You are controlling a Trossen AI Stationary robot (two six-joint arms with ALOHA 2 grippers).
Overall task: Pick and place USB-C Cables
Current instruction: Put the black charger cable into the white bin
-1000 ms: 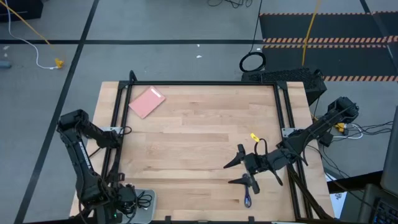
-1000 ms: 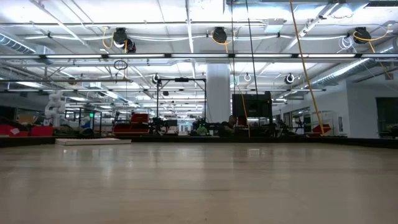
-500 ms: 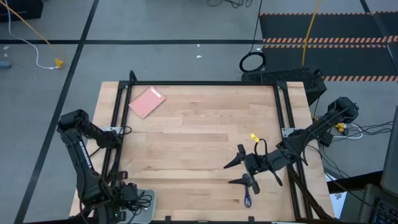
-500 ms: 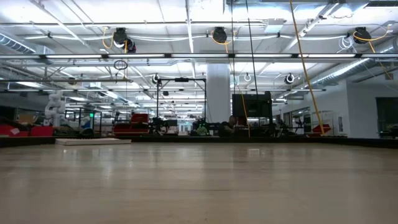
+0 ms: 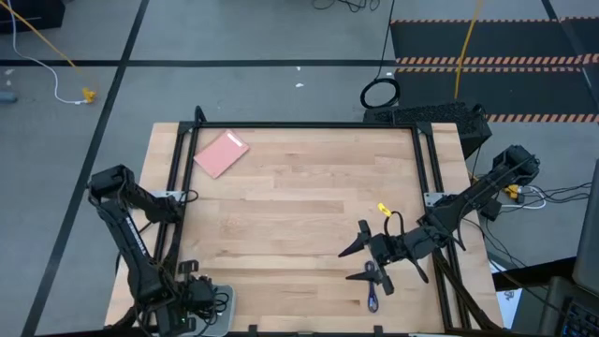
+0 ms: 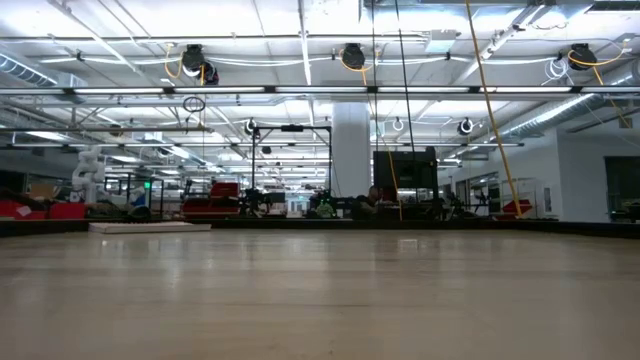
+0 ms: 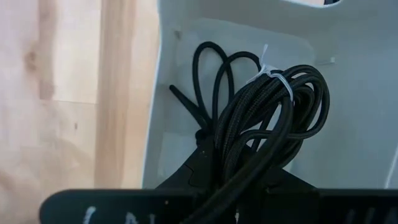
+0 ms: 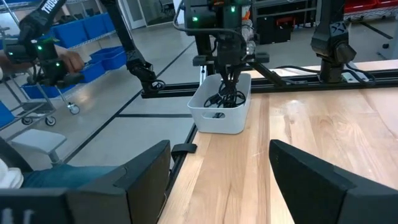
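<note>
Bright overhead lighting (ceiling strips), faint shadows, sharp focus.

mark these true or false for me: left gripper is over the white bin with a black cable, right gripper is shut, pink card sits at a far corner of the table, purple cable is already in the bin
1. The left gripper hangs over the white bin with a bundled black cable in it. True.
2. The right gripper is shut. False: its fingers are spread wide apart above the table.
3. The pink card lies near a far corner of the table, on the left arm's side. True.
4. The purple-blue cable is already in the bin. False: it lies on the table near the front edge, by the right gripper.
</note>
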